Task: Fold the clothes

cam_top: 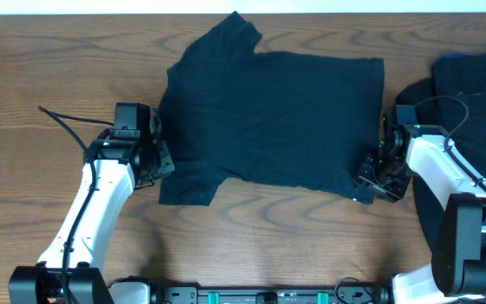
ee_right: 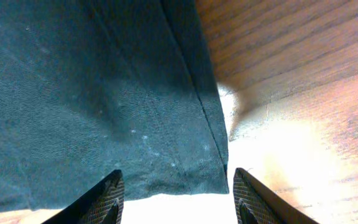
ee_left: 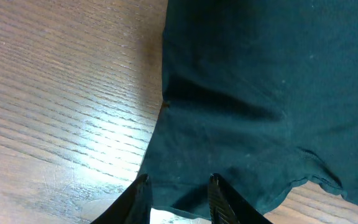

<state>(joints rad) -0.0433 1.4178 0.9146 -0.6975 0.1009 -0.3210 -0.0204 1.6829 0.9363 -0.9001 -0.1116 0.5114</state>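
From overhead I see the dark navy T-shirt [cam_top: 277,118] spread flat mid-table [cam_top: 57,67], reaching toward 12 o'clock. The left gripper [cam_top: 162,159] sits at the shirt's 8 o'clock edge, by the sleeve. Its wrist view shows narrowed fingers [ee_left: 215,194] with cloth between them, but I cannot tell whether they pinch it. The right gripper [cam_top: 369,179] is at the 4 o'clock hem corner, jaws part open with the hem edge between them. A second dark garment [cam_top: 475,76] lies at the table's 3 o'clock edge.
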